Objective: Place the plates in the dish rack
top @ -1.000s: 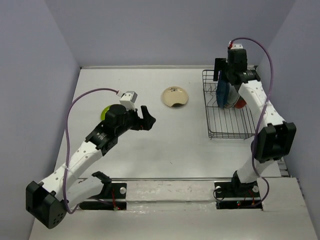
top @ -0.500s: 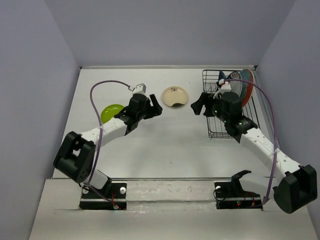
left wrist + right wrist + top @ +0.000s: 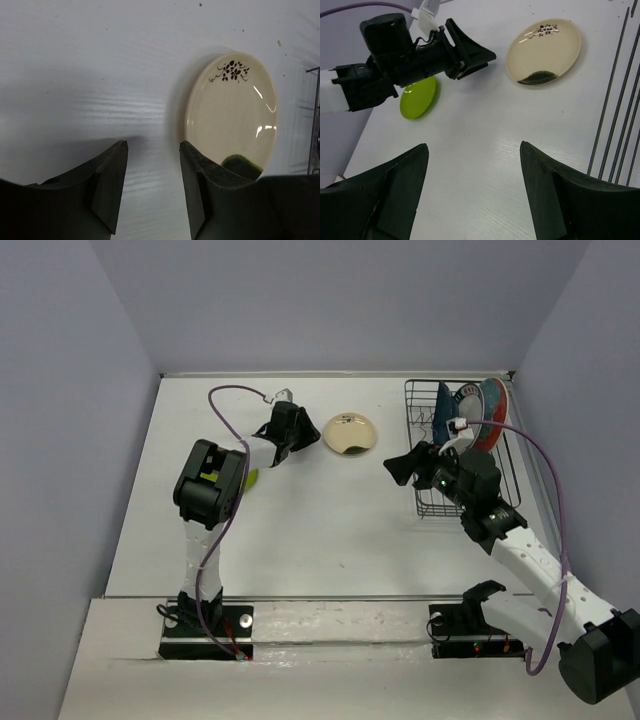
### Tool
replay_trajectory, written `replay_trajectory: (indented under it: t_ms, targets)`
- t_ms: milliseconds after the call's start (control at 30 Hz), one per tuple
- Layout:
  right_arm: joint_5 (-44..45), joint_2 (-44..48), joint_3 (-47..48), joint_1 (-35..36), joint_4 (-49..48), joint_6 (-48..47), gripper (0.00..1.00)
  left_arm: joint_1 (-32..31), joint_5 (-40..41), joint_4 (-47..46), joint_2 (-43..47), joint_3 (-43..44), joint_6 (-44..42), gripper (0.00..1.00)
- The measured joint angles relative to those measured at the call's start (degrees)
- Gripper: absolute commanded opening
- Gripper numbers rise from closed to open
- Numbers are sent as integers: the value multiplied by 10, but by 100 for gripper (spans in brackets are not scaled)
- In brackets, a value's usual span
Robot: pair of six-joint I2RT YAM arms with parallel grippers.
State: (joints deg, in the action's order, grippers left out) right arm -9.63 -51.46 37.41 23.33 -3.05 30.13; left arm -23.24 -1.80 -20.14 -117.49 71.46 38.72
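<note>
Four plates (image 3: 489,410) in rack (image 3: 450,496) | cream plate (image 3: 350,433), green plate (image 3: 418,97) on surface (image 3: 330,530) left of rack | left jaws and right jaws spread, empty

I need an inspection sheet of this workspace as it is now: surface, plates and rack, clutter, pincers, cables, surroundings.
Surface: white table, no spill seen.
Job's things: small cream round plate and lime-green round plate lie flat on the table. The black wire dish rack holds other plates on edge at its far end.
Clutter: nothing seen.
Pincers: left pincer open, empty, close beside the cream plate. Right pincer open, empty, above the table near the rack.
Cables: left purple cable and right purple cable loop freely, no snag seen.
Surroundings: plain lilac walls.
</note>
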Motion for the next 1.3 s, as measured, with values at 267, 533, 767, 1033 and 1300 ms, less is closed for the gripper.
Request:
replay_trajectory:
  t_ms: [267,533,767,1033,1300]
  targets:
    - [-29,-32,0,0,-19,1,78,-8,-61,-3,-88,102,-3,52]
    - [-34,-60,0,0,-26,1,77,-10,-77,-1,-129,147,1,6]
    - [-49,-89,11,0,-16,-26,91,-11,-78,-30,-51,39,12,6]
    - [-69,-174,87,0,31,-82,99,-38,-89,-121,242,-259,40,6]
    - [-128,-219,104,0,49,-82,70,-89,-136,-183,419,-400,57,6]
